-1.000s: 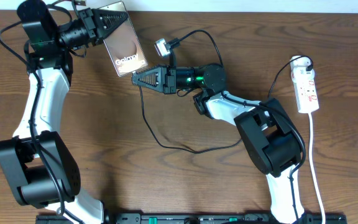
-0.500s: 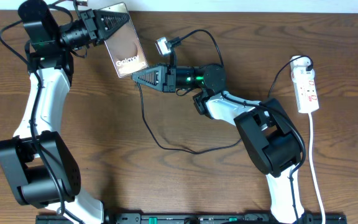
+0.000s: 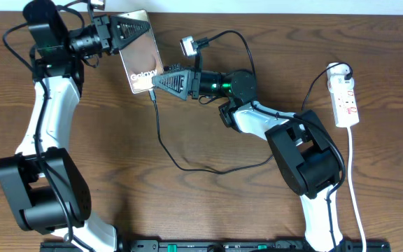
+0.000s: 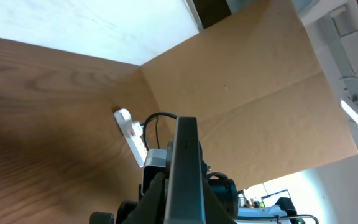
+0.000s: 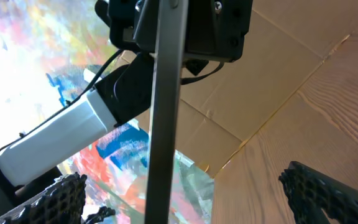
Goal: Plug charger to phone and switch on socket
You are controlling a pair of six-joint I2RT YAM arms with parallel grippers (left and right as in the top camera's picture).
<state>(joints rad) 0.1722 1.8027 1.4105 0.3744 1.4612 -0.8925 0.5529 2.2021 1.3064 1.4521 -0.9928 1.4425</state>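
The phone, shiny silver with white lettering, is held up off the table at the back left, with my left gripper shut on its far edge. My right gripper stands open at the phone's near edge, a finger on each side. The charger, a thin black cable, drops from that edge and loops across the table; its tip is hidden. In the right wrist view the phone is a dark upright bar between wide-spread fingers. The left wrist view shows the phone edge-on in the grip. The socket lies at the far right.
A black plug sits in the socket's far end and a white cord runs from it toward the table's front edge. The socket also shows in the left wrist view. A small silver camera block sits on the right wrist.
My right gripper has opened wide and shifted slightly up toward the phone. The cable end now hangs at the phone's near edge. The left gripper keeps its hold on the phone.
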